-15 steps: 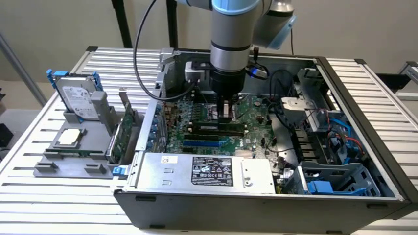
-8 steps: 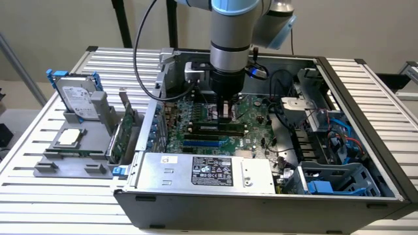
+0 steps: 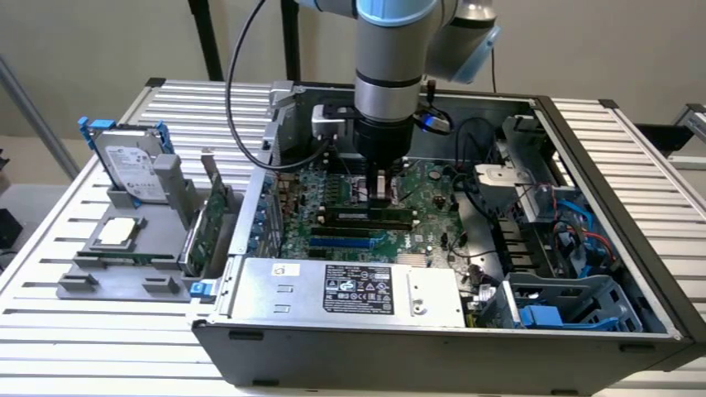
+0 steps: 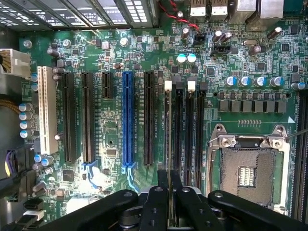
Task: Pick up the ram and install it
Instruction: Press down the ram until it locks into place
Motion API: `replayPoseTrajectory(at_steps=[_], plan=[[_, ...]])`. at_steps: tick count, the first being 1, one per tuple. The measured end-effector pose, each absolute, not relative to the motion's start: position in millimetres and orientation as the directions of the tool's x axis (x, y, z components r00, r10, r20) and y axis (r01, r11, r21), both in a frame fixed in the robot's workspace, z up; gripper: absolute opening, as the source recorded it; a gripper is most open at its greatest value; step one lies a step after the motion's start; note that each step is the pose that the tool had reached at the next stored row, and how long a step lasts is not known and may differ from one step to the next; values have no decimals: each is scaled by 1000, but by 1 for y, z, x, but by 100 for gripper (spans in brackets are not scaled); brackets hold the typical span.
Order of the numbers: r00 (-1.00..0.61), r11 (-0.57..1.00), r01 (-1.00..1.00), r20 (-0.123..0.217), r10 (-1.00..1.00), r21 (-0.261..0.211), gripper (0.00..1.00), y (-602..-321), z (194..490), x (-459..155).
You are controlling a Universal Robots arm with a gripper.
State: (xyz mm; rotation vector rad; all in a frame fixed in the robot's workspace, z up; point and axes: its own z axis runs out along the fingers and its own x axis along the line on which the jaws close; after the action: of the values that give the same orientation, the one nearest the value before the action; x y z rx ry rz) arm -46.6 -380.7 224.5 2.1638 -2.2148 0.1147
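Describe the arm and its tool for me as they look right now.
The arm is a round silver-grey tube with a pale blue joint cap at its top and a black lower section. A black cable loops off beside it. The tool is black, with two narrow fingers and jointed black links with round pivots.

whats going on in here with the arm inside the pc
A robot arm has its gripper lowered into an open computer case, right over the memory slots on the motherboard. The ram stands on edge between the fingers, lined up with one of the slots beside the empty processor socket. Outside the case, a hard drive and an expansion card sit in a grey holder.
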Motion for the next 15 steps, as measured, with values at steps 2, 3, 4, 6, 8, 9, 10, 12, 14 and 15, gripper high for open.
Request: replayPoseTrajectory(at_steps=[2, 3, 4, 6, 8, 9, 10, 12, 14, 15], plan=[[-24, 22, -999, 82, -996, -23, 0, -381, 224, -47], [-24, 22, -999, 83, -996, -23, 0, -381, 224, -47], [-24, 22, -999, 83, -996, -23, 0, -381, 224, -47], [-24, 22, -999, 82, -996, -24, 0, -381, 223, -47], [-24, 22, -999, 83, -996, -23, 0, -381, 223, -47], [-24, 23, -999, 82, -996, -23, 100, -381, 223, -47], [-24, 22, -999, 83, -996, -23, 100, -381, 223, -47], [-24, 22, -999, 82, -996, -24, 100, -380, 223, -47], [-24, 22, -999, 82, -996, -24, 100, -381, 227, -47], [-24, 22, -999, 82, -996, -23, 100, -381, 230, -47]])
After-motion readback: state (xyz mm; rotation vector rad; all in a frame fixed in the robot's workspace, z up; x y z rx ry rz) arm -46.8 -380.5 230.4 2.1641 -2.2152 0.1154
